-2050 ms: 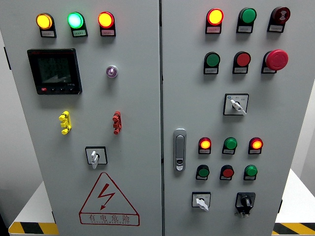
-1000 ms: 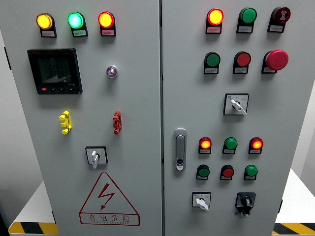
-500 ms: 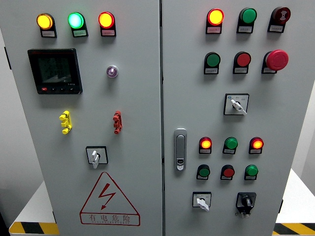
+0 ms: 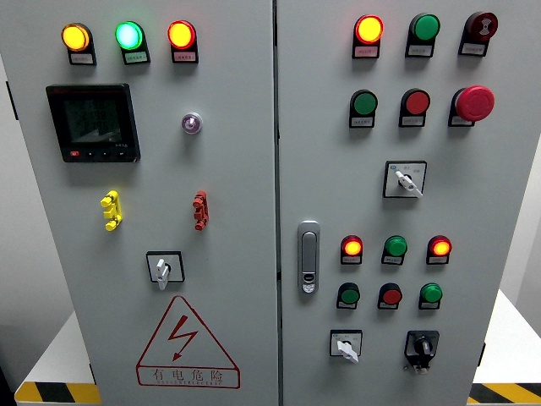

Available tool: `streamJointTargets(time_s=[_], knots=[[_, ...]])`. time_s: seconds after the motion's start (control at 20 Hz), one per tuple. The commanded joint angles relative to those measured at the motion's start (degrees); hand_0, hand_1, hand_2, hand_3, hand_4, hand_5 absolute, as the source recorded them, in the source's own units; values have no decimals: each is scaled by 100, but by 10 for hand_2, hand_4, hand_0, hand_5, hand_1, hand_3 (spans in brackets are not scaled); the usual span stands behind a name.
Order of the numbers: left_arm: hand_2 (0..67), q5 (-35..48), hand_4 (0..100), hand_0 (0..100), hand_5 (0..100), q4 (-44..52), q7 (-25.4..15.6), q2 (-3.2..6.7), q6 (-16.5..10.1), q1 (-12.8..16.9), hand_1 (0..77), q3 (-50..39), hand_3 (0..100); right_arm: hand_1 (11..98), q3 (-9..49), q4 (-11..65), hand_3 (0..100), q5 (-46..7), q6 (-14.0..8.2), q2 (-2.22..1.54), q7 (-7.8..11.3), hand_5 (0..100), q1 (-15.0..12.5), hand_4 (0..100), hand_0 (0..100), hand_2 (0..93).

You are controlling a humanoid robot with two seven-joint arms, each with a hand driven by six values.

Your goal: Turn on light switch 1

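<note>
Nothing on the grey control cabinet [image 4: 228,76] has moved since a moment ago — only my view has drifted very slightly. Neither of my hands shows in the head view, so I cannot tell whether their fingers are apart or together.

Which control is light switch 1 I cannot tell; the labels are too small to read. Taking the silver door handle [image 4: 309,257] as landmark: to its left, on the other door, sits a white rotary selector [image 4: 163,268] above the red warning triangle [image 4: 187,342]. To its right is a row of lamps — lit red [image 4: 352,247], unlit green [image 4: 395,247], lit red [image 4: 439,246]. Below right are a white selector [image 4: 345,345] and a black selector [image 4: 420,346].
</note>
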Motion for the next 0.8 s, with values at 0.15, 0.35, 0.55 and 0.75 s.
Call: streamJointTargets(time_s=[0.15,0.35,0.55,0.75], knots=[[120,69,316,0,260,-1378,128,8,-1,3,191,-58,149,194,-1,0,197,0,1,5,0,105,-1,194,0,0],[140,96,388,0,321,-2056,216,26,-1,3,211,-181,223,197,-1,0,197,0,-8,-4,0,105,-1,194,0,0],[204,96,559,0,464,-2470,436,17,8,-94,256,-348,413,198,-1,0,197,0,1,-4,0,106,-1,194,0,0],[230,96,720,0,579,-2558,497,-27,8,-453,323,-550,552,196,-9,0,197,0,1,-4,0,105,-1,194,0,0]])
